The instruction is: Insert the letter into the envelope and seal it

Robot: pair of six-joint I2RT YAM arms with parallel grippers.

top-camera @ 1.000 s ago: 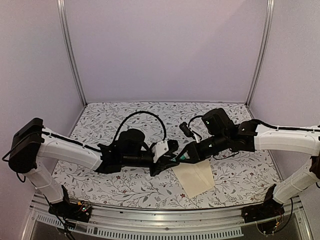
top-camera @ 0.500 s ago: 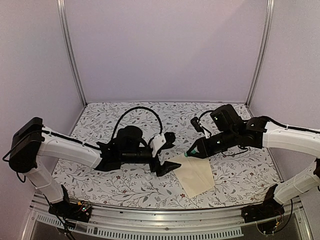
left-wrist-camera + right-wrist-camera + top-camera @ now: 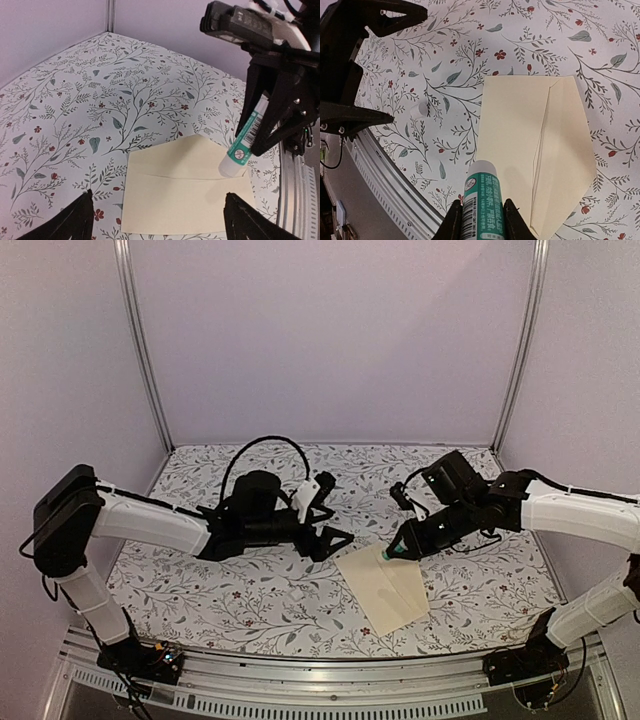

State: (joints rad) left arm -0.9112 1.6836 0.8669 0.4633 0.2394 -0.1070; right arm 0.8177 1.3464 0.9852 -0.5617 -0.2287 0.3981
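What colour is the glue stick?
The glue stick is teal green with a white end, clearest in right wrist view.

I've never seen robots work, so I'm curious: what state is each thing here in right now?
envelope: lying flat, flap open.
glue stick: held tip-down, tip in the air above the envelope.
right gripper: shut on the glue stick.
left gripper: open, holding nothing.
letter: not in sight.
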